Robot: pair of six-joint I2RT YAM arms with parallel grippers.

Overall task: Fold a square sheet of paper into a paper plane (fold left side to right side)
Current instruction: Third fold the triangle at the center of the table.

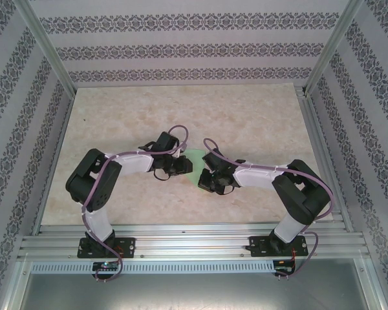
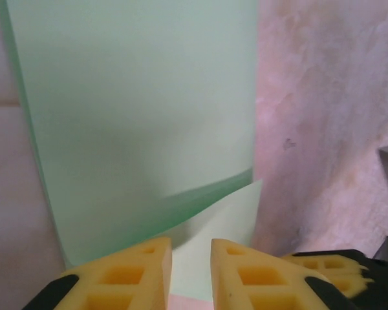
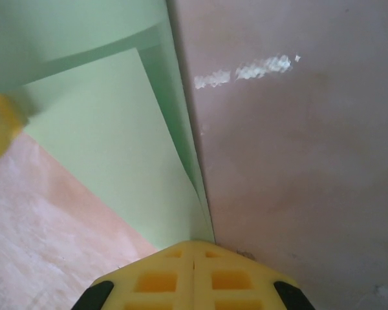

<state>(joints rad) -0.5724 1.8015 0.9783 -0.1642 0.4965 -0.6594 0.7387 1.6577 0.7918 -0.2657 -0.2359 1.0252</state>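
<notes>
- My right pincer sits at the bottom centre of its wrist view. Its two yellow fingers are pressed flat together with no gap between them.
- The square sheet of paper narrows down to those fingertips. Two pale green layers meet right at the tips, so I judge that I have its edge pinched there.
- That pinch looks like what keeps one layer raised. In the upper left of that view the green flap stands off the layer lying flat beneath it.
- My left pincer shows at the bottom of its own wrist view, fingers a narrow slot apart. Through the slot I see the flap of the sheet and a sliver of table.
- So I take the left pincer as slightly open with nothing clamped. It moves low over the sheet's near edge.
- It is closing as it moves over the sheet.
- In the top view the sheet is a small green patch at the middle of the frame. It is wedged between my two pincers, left one touching its left edge and right one at its lower right.
- Above my left fingers the flap sits low in the view, casting a shadow line across the flat layer.
- The fold is not yet pressed. Next, I judge, the raised side has to be carried across and laid edge to edge.
- Thin paper like this buckles easily, so pulling unevenly could skew the crease.
</notes>
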